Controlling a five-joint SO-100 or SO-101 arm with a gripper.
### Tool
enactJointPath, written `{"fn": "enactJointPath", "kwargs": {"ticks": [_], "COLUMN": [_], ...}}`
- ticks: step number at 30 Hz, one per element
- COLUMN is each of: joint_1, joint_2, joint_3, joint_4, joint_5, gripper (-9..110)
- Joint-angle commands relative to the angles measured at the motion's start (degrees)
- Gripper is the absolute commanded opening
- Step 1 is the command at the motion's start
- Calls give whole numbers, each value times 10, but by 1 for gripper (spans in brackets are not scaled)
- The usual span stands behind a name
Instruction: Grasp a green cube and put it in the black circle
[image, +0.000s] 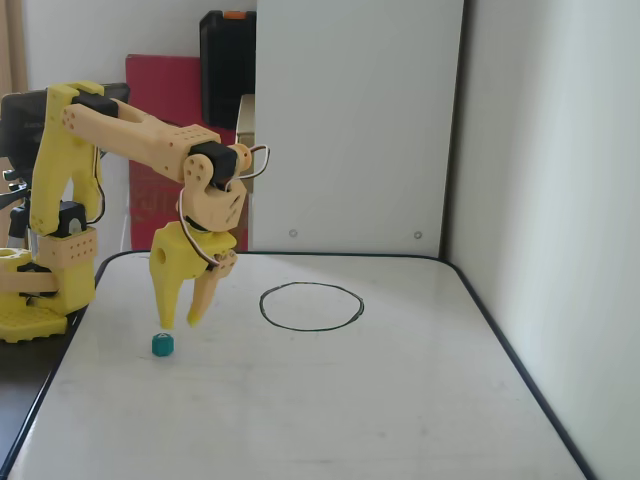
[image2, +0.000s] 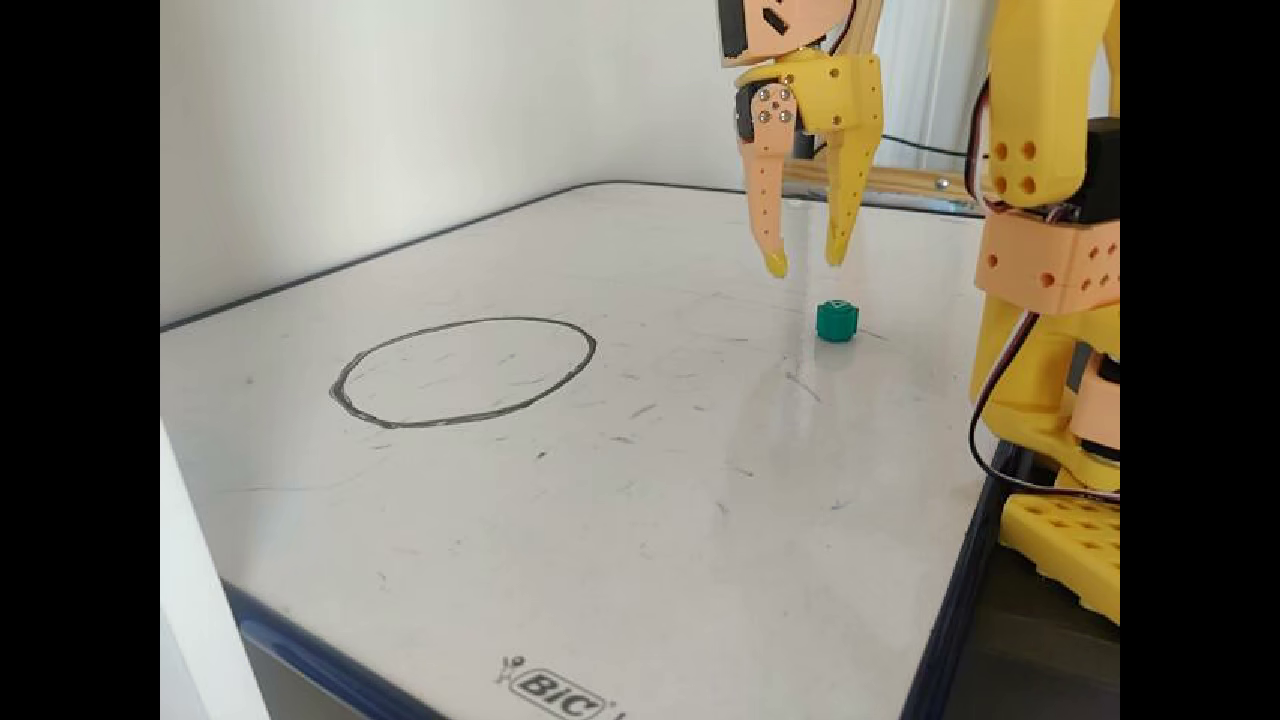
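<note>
Currently: green cube (image: 163, 345) resting on the whiteboard tabletop (image2: 620, 520), well apart from the black circle (image2: 462, 371); pincer (image2: 805, 262) spread and empty, tips pointing down, hanging just above and slightly circle-side of the cube.

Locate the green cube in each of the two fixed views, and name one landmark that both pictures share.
A fixed view: the green cube sits lower left on the whiteboard, just below the hand, left of the black circle.
Another fixed view: the green cube sits right of centre, below the hand, right of the black circle.
Shared landmark: the black circle.
</note>
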Motion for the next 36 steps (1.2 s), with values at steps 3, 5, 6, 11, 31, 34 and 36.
{"fn": "enactJointPath", "kwargs": {"ticks": [3, 5, 6, 11, 31, 34, 36], "joint_1": [4, 5, 6, 6, 4, -1, -9], "joint_2": [-14, -23, -26, -54, -47, -29, -1], "joint_3": [-4, 11, 17, 20, 14, -49, -88], "joint_4": [15, 10, 4, -5, 6, 55, 75], "joint_5": [-17, -29, -31, -33, -22, -14, 0], "gripper": [11, 11, 11, 11, 0, 0, 0]}}
